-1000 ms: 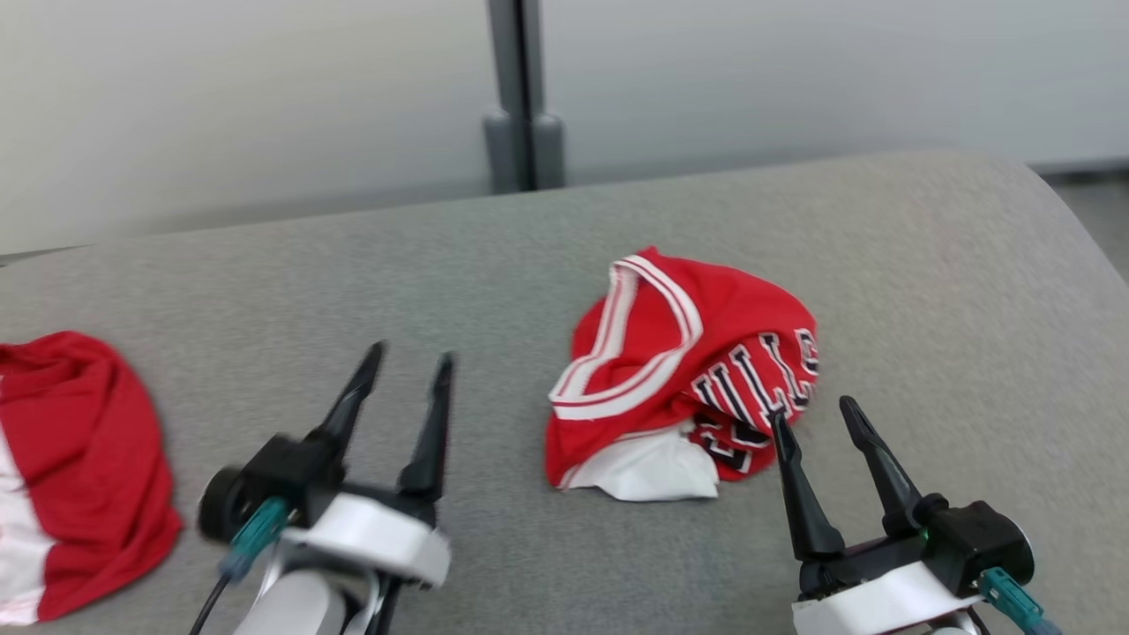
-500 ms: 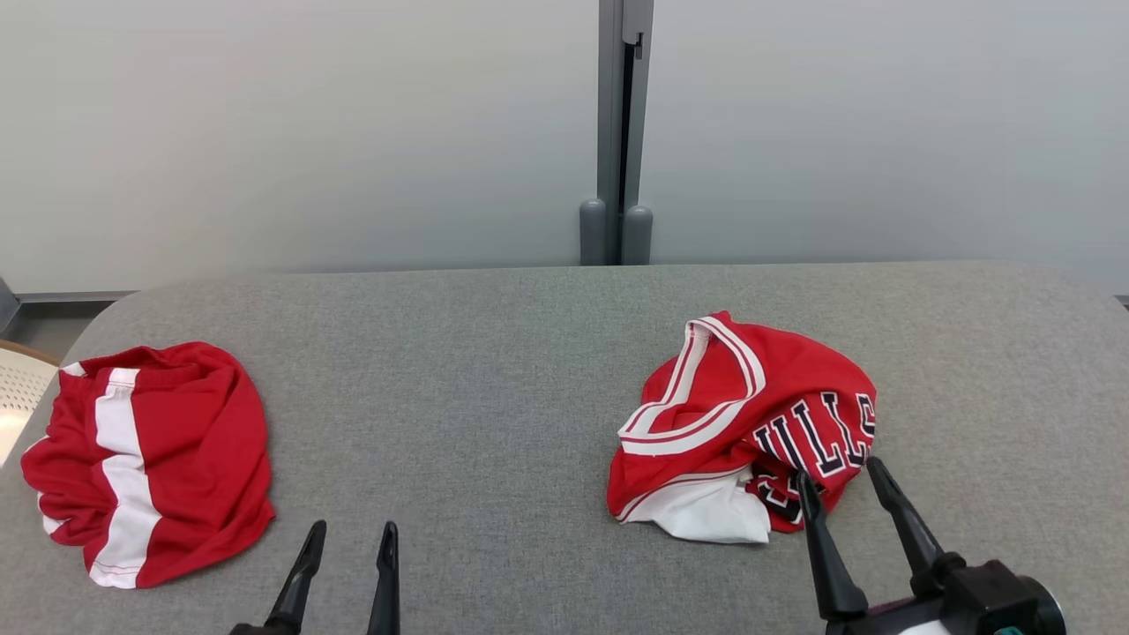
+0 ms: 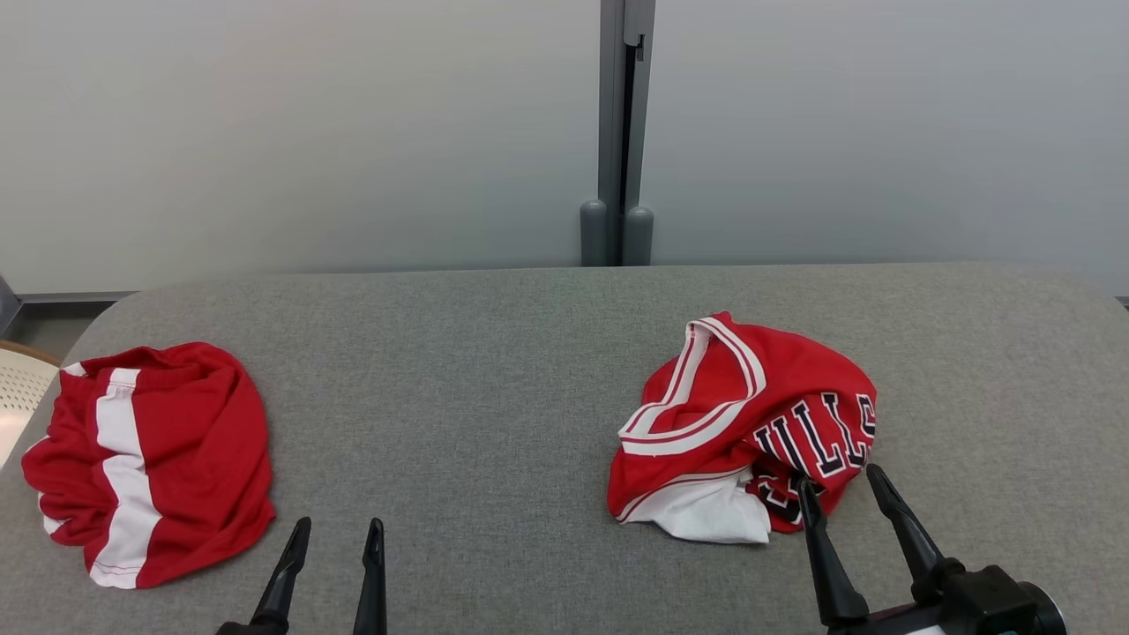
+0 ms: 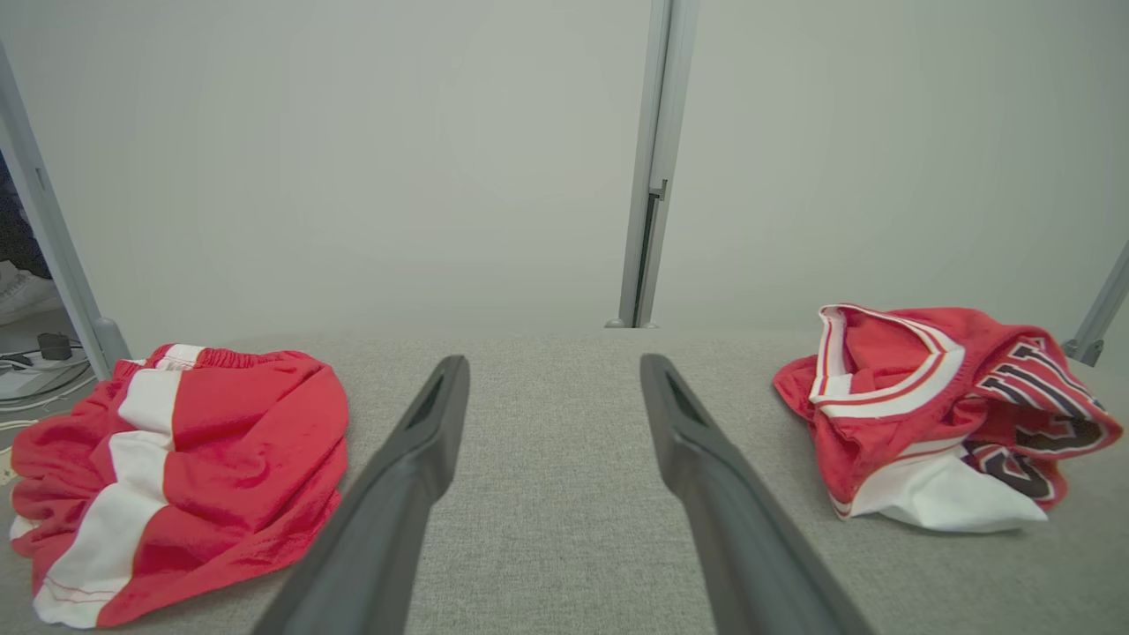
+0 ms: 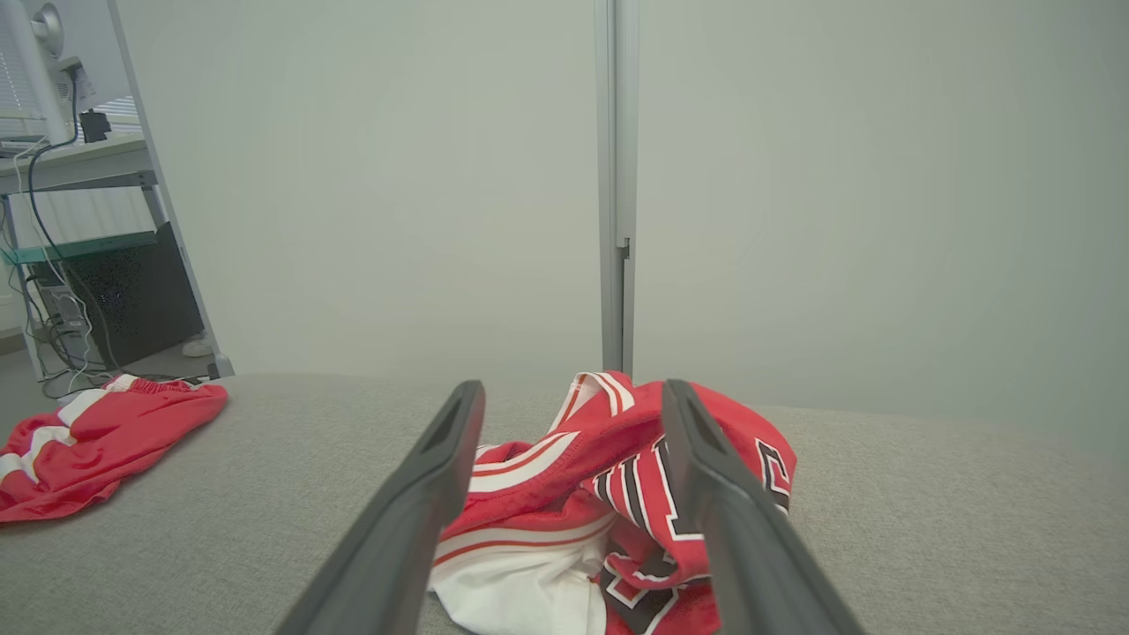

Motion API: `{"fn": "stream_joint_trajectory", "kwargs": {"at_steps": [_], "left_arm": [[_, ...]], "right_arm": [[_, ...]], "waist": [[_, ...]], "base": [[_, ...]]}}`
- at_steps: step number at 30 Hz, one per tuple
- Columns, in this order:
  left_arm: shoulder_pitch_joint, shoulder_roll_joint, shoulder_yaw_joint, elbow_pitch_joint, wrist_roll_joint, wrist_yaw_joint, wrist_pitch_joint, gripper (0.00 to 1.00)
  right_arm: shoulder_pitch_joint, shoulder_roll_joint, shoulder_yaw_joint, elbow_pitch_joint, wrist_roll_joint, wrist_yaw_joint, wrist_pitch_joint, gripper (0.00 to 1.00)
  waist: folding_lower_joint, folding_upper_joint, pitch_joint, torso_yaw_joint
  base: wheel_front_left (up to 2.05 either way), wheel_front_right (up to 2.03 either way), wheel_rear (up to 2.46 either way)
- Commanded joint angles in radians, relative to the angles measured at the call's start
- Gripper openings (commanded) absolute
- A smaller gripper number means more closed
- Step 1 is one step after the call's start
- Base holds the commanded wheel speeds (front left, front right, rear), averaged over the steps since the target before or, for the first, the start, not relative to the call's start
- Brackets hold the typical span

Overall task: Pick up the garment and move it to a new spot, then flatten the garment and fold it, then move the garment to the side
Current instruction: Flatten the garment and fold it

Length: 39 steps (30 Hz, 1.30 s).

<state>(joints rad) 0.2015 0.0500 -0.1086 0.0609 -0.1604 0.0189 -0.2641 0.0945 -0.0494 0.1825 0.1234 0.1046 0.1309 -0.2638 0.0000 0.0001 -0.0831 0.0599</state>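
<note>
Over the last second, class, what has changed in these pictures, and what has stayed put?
The head camera swung upward, shifting the whole picture; the things themselves did not move. In the last half second the left gripper slid slightly left. Nothing was grasped or released. The right gripper stayed by the jersey, both sets of fingers open. Jersey and shorts lie crumpled as before.

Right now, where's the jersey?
In the head view the jersey lies crumpled on the right half of the grey table, just ahead of the open right gripper; the red shorts sit far left.
</note>
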Motion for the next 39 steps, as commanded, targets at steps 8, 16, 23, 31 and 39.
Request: {"fn": "stream_joint_trajectory", "kwargs": {"at_steps": [8,16,23,31,39], "left_arm": [[-0.013,0.002,-0.005,0.002,0.011,0.005,0.000,1.00],[-0.045,0.002,-0.033,0.103,-0.062,-0.066,0.000,1.00],[-0.227,0.013,-0.157,0.283,-0.117,-0.150,0.000,1.00],[-0.476,0.053,-0.501,0.386,-0.432,-0.149,0.081,1.00],[-0.658,0.107,-0.648,0.425,-0.755,-0.149,0.174,1.00]], "right_arm": [[-0.006,-0.002,0.003,0.008,0.001,0.000,-0.001,1.00],[-0.005,-0.002,0.019,0.015,-0.009,0.000,-0.001,1.00],[-0.023,-0.002,0.023,0.021,-0.011,0.000,-0.001,1.00],[-0.065,-0.002,0.035,0.013,-0.040,0.000,-0.001,1.00],[-0.119,-0.002,0.042,0.008,-0.053,0.000,-0.001,1.00]], "waist": [[0.0000,-0.0001,-0.001,-0.010],[0.0000,-0.0001,0.010,-0.015],[0.0000,-0.0001,0.053,-0.026],[0.0000,-0.0001,0.153,-0.065],[0.0000,-0.0001,0.253,-0.099]], "base": [[0.00,0.00,0.00],[0.00,0.00,0.00],[0.00,0.00,0.00],[0.00,0.00,0.00],[0.00,0.00,0.00]]}}
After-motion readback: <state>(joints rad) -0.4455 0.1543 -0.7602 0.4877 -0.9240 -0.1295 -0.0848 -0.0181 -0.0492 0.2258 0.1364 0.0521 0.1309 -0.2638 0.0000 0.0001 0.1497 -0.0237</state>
